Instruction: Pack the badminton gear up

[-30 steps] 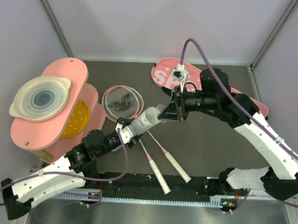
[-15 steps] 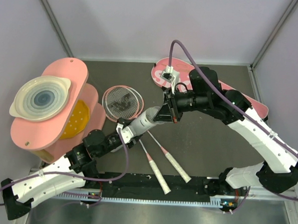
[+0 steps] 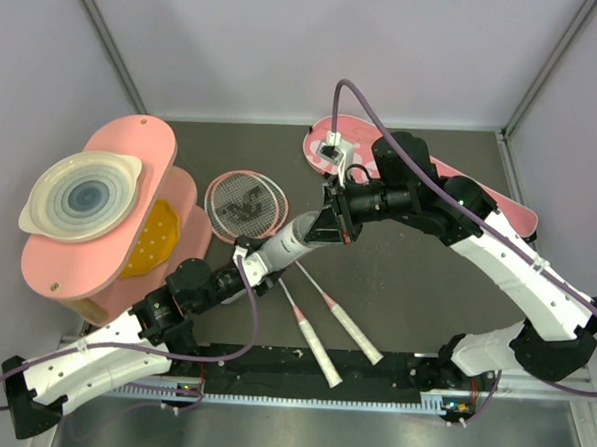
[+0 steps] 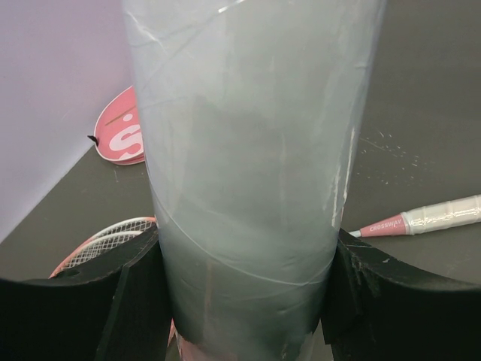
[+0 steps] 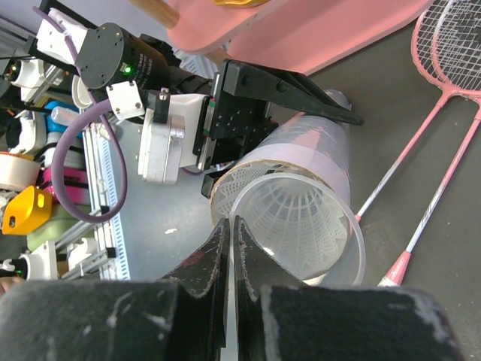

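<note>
since my left gripper (image 3: 255, 254) has its black fingers (image 4: 131, 297) spread wide and pressed against both sides of the long white tube (image 3: 290, 239), a thin glossy cardboard cylinder, that piece of gear seems lifted off the dark table (image 3: 411, 279). it is tilted, with its open mouth toward my right gripper (image 3: 331, 225). my right gripper is pinched fully closed right at the rim of that mouth, and i cannot tell from the wrist view whether anything is nipped between the tips. just inside the mouth sits a small white shuttlecock (image 5: 297, 218), open skirt facing out.

i judge the tube light and hollow, with a wall thin enough to dent under a hard squeeze and smooth enough to slide through the pads. the place to hold it is low on the barrel, where i have it, with modest force. the shuttlecock should weigh next to nothing and its skirt looks easy to crush, so a gentle push on the skirt's rim beats clamping it.

the two pink-framed rackets (image 3: 245, 203) with white grips lie on the table, heads overlapping and shafts passing under the tube. they look stiff and light, best taken at the shaft, not the strings. the pink racket-shaped bag (image 3: 322, 150) lies at the far side, partly under my right arm.
</note>
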You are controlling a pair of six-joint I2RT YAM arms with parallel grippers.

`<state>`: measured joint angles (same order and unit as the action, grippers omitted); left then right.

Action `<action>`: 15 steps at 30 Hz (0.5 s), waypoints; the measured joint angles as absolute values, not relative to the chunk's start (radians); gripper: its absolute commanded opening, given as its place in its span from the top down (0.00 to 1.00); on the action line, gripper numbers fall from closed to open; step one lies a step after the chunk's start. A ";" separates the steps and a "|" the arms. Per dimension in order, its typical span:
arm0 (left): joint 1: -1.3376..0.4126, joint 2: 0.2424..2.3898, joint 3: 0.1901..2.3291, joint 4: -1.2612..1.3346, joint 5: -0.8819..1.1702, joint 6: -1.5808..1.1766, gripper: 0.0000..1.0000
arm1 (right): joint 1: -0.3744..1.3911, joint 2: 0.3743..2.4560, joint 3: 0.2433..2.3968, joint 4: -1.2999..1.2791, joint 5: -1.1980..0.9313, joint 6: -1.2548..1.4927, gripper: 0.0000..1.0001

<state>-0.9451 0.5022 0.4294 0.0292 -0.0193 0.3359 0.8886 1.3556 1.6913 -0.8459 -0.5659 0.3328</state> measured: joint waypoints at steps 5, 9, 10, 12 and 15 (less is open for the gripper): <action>-0.945 0.502 0.429 0.030 -0.019 0.336 0.89 | 0.889 1.356 1.691 -0.845 -0.565 0.338 1.00; -0.945 0.502 0.429 0.030 -0.019 0.336 0.89 | 0.889 1.353 1.691 -0.841 -0.564 0.350 1.00; -0.945 0.502 0.429 0.030 -0.019 0.336 0.89 | 0.889 1.351 1.691 -0.838 -0.564 0.352 1.00; -0.945 0.502 0.429 0.031 -0.019 0.336 0.89 | 0.889 1.345 1.691 -0.833 -0.564 0.361 1.00; -0.945 0.502 0.429 0.034 -0.018 0.336 0.89 | 0.889 1.338 1.689 -0.818 -0.565 0.371 1.00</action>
